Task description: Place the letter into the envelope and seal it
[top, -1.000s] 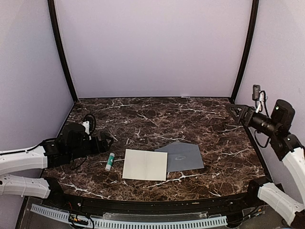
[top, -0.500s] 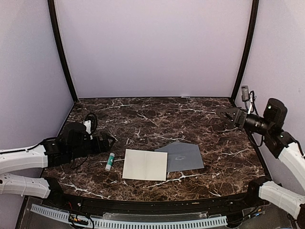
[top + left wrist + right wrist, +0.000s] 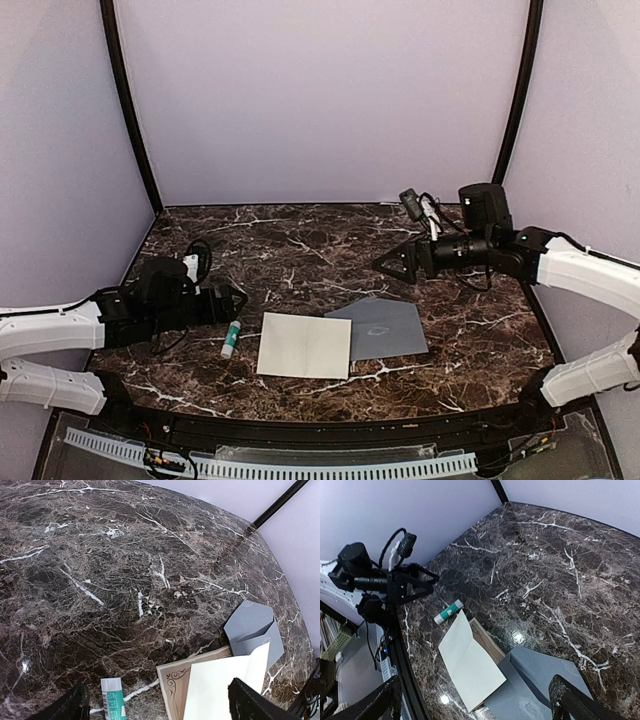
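I am holding my left pincer [image 3: 232,297] and right pincer [image 3: 385,265] spread, gripping nothing. The letter [image 3: 304,346] is lying flat at 6 o'clock, touching the envelope [image 3: 385,328] at its 3 o'clock, probably so it can slide in easily.

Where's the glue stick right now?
In the top view, the glue stick lies left of centre, just left of the letter and close by the open left claw.
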You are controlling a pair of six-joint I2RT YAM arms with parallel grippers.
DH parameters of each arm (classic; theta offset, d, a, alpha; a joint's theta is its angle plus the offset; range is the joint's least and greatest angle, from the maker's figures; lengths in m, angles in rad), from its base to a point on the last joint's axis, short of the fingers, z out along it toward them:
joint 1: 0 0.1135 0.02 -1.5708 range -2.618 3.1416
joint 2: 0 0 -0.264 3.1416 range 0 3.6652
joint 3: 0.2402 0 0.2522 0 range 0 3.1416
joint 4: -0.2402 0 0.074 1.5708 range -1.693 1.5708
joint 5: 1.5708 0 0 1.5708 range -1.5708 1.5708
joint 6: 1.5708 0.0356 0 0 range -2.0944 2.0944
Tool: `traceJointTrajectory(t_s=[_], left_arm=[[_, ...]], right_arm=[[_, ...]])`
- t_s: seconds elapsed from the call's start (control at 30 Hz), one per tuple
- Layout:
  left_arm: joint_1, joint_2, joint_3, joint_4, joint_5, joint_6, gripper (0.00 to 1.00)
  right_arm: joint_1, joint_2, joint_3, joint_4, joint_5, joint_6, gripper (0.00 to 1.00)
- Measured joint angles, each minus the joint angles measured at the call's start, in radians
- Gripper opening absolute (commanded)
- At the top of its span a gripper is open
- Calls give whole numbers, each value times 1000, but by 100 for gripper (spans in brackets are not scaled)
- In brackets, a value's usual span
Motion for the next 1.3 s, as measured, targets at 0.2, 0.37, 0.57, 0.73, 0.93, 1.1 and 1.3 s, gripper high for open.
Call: traceJointTrajectory(t_s=[0.2,0.37,0.57,0.73,0.93,1.1,1.3], left_arm=[[0,4,3,0,11,3,95],[-1,4,3,0,18,4,95],[-7,4,3,0,19,7,95],[-7,4,3,0,20,10,95],[-9,4,3,0,20,14,95],[-11,4,3,0,20,14,95],[-11,4,3,0,20,14,95]], right_arm=[[145,218,154,-89,41,-105,99],[249,439,335,-209,55,-228,98],[306,684,533,-361,55,-367,96],[307,820,673,-459,55,-449,91],[308,919,742,-522,45,-517,73],[310,933,743,-568,11,-556,46],[313,933,743,-602,-39,-593,29]])
